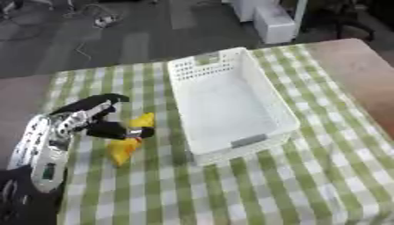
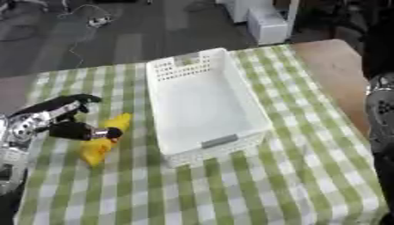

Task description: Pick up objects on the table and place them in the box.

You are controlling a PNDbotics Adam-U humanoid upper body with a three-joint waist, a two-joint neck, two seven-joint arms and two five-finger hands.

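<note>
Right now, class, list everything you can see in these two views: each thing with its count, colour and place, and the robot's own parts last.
Box: one, white, perforated walls, nothing visible inside, standing mid-table.
Yellow object: one, yellow, lying on the cloth to the left of the box, under the left hand's fingers.
Tablecloth: one, green and white check, covering most of the table.
Table: one, brown bare top showing at the right edge.
White unit: one, white, on the floor beyond the table.
Cables: a few, pale, on the grey floor at upper left.
Left hand: one, black and silver, at the left, fingers open over the yellow object.
Right arm: one, dark, at the right edge of the right eye view; its hand is not visible.
</note>
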